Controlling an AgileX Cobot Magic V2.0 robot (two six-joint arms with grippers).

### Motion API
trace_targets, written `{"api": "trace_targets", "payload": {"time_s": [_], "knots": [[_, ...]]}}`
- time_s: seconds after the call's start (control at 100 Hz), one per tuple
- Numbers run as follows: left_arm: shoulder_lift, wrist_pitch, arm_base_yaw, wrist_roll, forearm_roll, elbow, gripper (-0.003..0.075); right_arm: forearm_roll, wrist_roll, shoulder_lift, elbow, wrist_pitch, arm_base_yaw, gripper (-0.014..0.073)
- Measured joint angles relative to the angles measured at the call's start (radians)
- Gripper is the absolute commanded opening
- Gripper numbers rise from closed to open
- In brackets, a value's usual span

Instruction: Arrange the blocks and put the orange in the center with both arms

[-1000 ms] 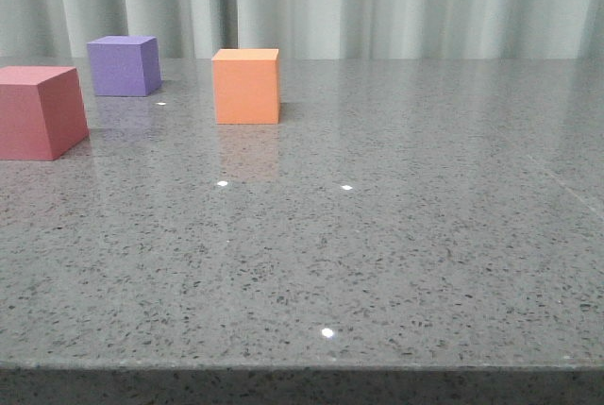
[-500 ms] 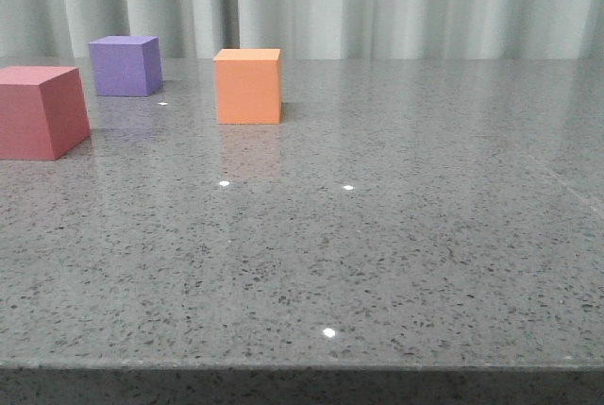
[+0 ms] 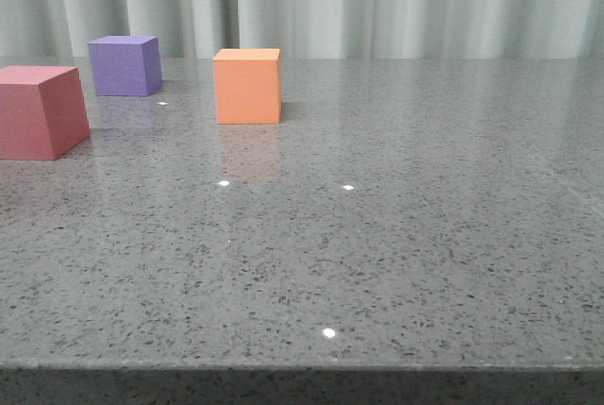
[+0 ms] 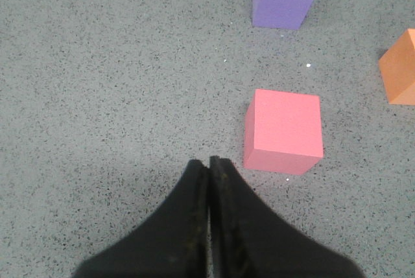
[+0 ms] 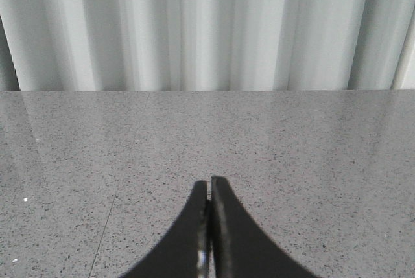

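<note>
Blocks sit on the left part of a grey speckled bench (image 3: 396, 235), three matte cubes of similar size, all apart from one another. The orange cube (image 3: 247, 85) has smooth, unmarked faces and sharp edges, its front face evenly lit and its top a paler shade; a faint reflection of it shows on the glossy surface in front. It stands to the right of the purple cube (image 3: 125, 65), which is farther back near the pale curtain (image 3: 377, 4). The pinkish-red cube (image 3: 40, 110) is nearest the camera, at the left edge of the front view.

From the left wrist view, the left end effector (image 4: 209, 164) hovers just beside the pinkish-red cube, its dark fingers pressed together and holding nothing. The right end effector (image 5: 209, 187) is likewise pressed together, empty, over bare bench facing the curtain.
</note>
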Motion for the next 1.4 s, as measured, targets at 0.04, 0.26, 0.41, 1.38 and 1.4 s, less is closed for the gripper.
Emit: {"api": "trace_targets", "payload": {"time_s": [0.04,0.26,0.41,1.38,1.4], "knots": [[0.000,0.000,0.000,0.000,0.000,0.000,-0.0020,0.000,0.000,0.000,0.000,0.000,0.000,-0.0068],[0.001,0.000,0.000,0.000,0.015,0.000,0.0120,0.000,0.000,0.000,0.000,0.000,0.000,-0.0068],[0.001,0.000,0.000,0.000,0.019,0.000,0.0526,0.000,0.000,0.000,0.000,0.000,0.000,-0.0068],[0.503,-0.097,-0.314,-0.030,-0.054,-0.417,0.0620,0.000,0.000,0.000,0.000,0.000,0.000,-0.0068],[0.526,-0.097,-0.325,-0.037,-0.052,-0.439,0.0620,0.000,0.000,0.000,0.000,0.000,0.000,-0.0068]]}}
